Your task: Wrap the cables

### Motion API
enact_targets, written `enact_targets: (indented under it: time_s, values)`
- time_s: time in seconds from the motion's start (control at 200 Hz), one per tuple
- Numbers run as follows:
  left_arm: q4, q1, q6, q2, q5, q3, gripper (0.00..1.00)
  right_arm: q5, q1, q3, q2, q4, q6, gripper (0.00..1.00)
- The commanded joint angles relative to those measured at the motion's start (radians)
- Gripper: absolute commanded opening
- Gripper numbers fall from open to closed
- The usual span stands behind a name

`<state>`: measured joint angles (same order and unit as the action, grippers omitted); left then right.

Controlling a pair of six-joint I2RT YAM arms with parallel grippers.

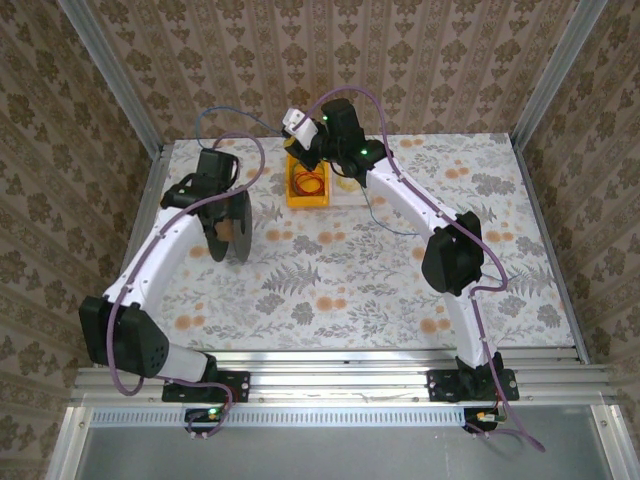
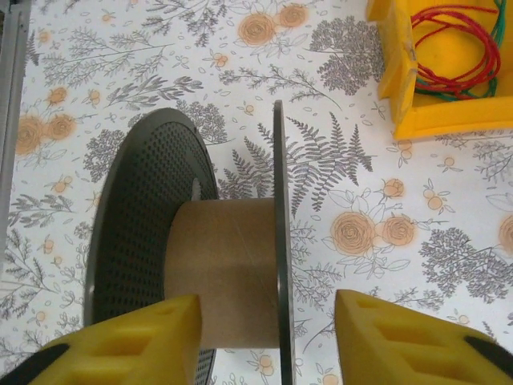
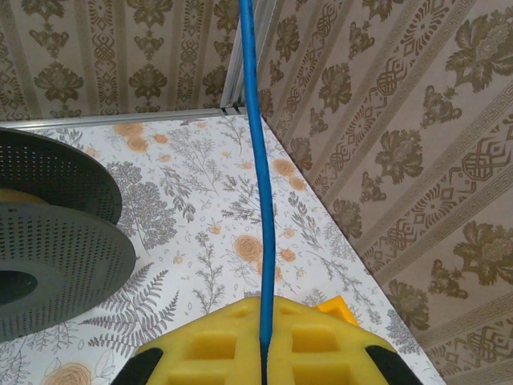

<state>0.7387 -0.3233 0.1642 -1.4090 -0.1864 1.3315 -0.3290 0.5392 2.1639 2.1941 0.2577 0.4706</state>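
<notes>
L gripper over the black spool now, yellow fingers spread apart, a clear gap between them. The spool stands on edge on the flowered table. Its near flange sits right in that gap and the cardboard core runs off toward the L finger. Can't tell if either pad touches the spool.

Over to the R side: R gripper is clamped tight on the blue cable, pads pressed together w/ the wire pinched in the seam. From there the cable runs up & away past the far corner of the table, slack, w/ the patterned wall behind it.

From above, the R arm reaches to the back of the table, its gripper up over the yellow bin. In the bin, a red cable in a loose coil w/ a green cable tucked along its edge. Bin sits just beside the spool, to the spool's right, not touching. One more thin wire lies on the table to the right of the bin; colour too faint to call.
</notes>
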Motion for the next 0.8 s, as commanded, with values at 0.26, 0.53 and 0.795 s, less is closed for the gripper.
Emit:
enact_targets:
  time_s: [0.26, 0.53, 0.795]
  values:
    - [0.234, 0.082, -0.045, 0.263, 0.053, 0.005, 0.58, -0.043, 0.014, -0.094, -0.016, -0.052, -0.034, 0.0]
    - [0.29, 0.263, -0.056, 0.391, 0.143, -0.037, 0.58, -0.076, 0.04, -0.17, -0.007, -0.066, -0.019, 0.0]
    - [0.232, 0.298, -0.043, 0.389, 0.231, -0.079, 0.58, -0.106, 0.063, -0.212, 0.016, -0.051, 0.017, 0.0]
